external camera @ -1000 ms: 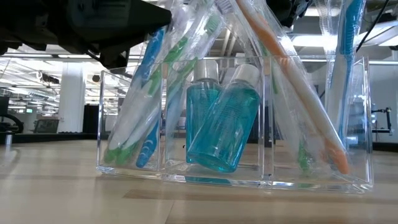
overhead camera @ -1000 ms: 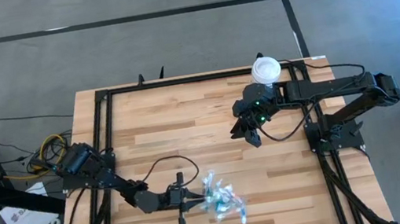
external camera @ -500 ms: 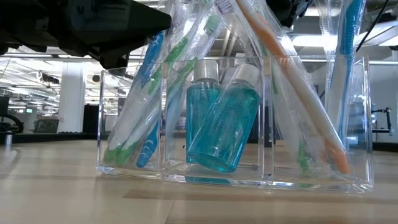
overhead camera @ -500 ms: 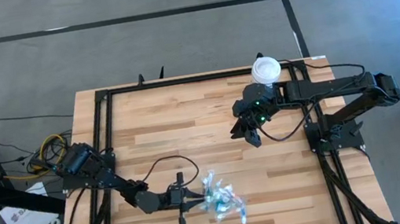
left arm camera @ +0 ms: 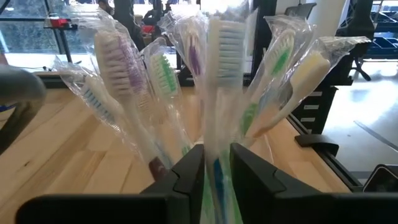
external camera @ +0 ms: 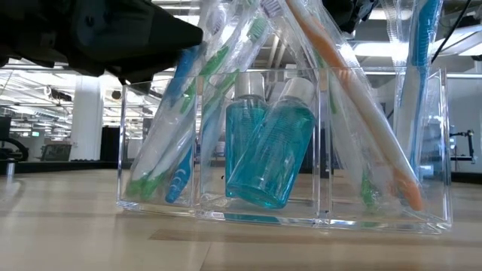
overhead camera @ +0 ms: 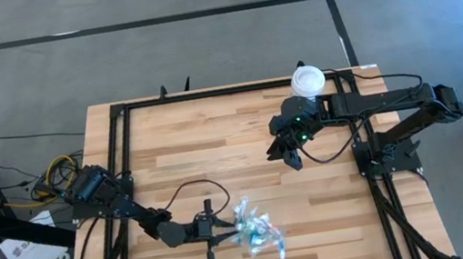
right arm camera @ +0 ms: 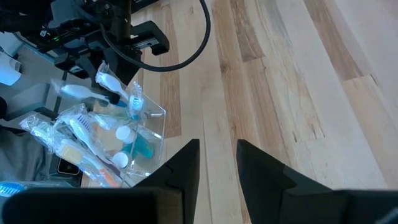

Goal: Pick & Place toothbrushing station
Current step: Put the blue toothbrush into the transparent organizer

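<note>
Fingers of the left gripper (left arm camera: 217, 163) are opening around one wrapped toothbrush (left arm camera: 222, 74), the one with a white head standing in the middle of the bunch; the gap between the two dark pads is widening. High view puts the left gripper (overhead camera: 226, 230) at lower centre of frame, touching the left side of the clear tray (overhead camera: 259, 235) near the table's front edge.

Low view: clear tray (external camera: 433, 218) fills most of the frame, sitting flat on the wooden table (external camera: 68, 241). It has several compartments. Left one holds blue and green toothbrushes (external camera: 181, 113) leaning. Middle one holds two teal bottles (external camera: 267, 150) with white caps, one tilted against the other. Right one holds an orange-handled toothbrush (external camera: 354, 98) leaning across. All brushes are in clear wrappers.

Right gripper (overhead camera: 290, 153) hangs over the table at upper right of centre in the high view, well apart from the tray. Right wrist view shows its fingers (right arm camera: 186, 165) parted with bare wood between them, nothing held. White cup (overhead camera: 307, 80) sits at the table's far edge, near the right arm.
</note>
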### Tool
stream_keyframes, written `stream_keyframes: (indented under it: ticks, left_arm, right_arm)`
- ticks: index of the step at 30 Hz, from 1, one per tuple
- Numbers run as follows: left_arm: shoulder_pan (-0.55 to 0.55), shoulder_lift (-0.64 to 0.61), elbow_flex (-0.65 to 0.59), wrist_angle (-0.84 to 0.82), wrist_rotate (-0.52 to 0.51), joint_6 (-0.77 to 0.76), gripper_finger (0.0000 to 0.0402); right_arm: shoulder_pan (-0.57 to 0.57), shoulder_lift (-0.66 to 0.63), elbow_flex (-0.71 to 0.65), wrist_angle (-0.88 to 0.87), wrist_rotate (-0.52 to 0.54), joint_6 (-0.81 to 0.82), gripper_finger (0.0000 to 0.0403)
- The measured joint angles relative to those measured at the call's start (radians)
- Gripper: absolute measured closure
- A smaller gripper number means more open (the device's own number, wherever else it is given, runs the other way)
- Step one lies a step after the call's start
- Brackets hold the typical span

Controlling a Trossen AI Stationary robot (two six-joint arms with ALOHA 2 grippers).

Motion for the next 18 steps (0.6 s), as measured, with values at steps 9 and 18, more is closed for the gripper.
stream_keyframes:
  ticks: [9, 18]
  left_arm:
    - [-0.001, -0.011, 0.000, 0.010, 0.000, 0.004, 0.0302]
    - [-0.006, -0.101, 0.001, -0.025, 0.001, 0.087, 0.0297]
  right_arm:
    - [0.001, 0.000, 0.000, 0.003, 0.020, -0.022, 0.0305]
    - [0.000, 0.000, 0.000, 0.004, 0.025, -0.024, 0.0305]
